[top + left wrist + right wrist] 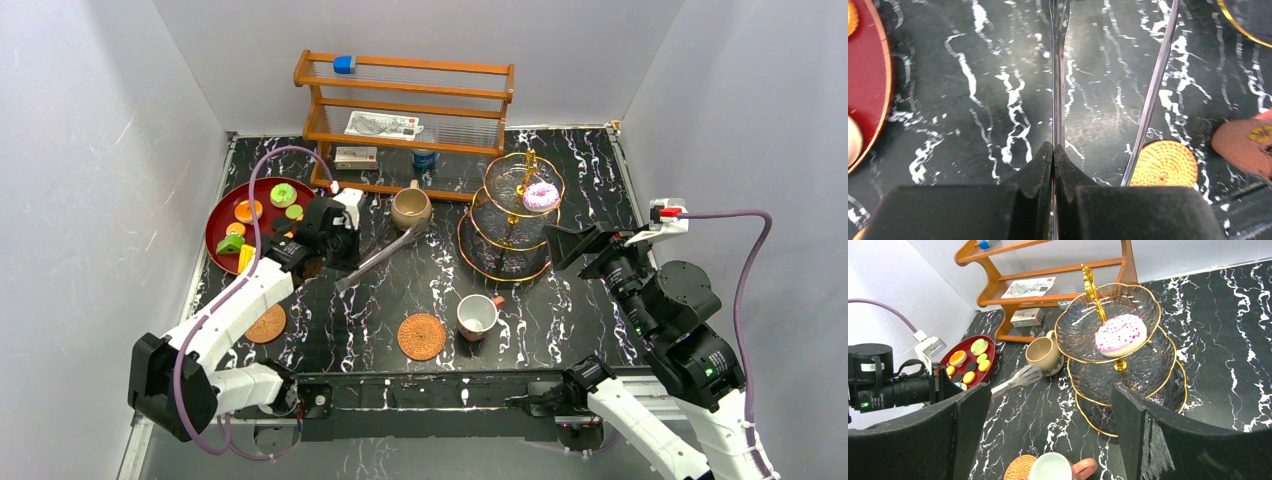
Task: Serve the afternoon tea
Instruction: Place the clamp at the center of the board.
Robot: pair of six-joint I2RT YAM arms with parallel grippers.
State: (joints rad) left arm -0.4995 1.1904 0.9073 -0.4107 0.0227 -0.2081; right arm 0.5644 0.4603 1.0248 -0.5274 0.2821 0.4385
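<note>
At the upper left of the top view, the red tray (221,214) is holding the toy pastries (283,194): a green-iced donut, orange tarts and smaller pieces. Right of centre, the tiered glass stand (488,260) is carrying a pink donut (541,195) on its top tier. The tan mug (410,207) is standing between tray and stand. The white red-handled cup (477,316) is sitting lower down, just beside one woven coaster (421,336), with the other coaster (266,323) lying at lower left. The left gripper (1053,147) is pinching metal tongs (375,258), whose tips are lying by the mug. The right gripper (1048,395) is hanging with fingers spread wide near the stand.
</note>
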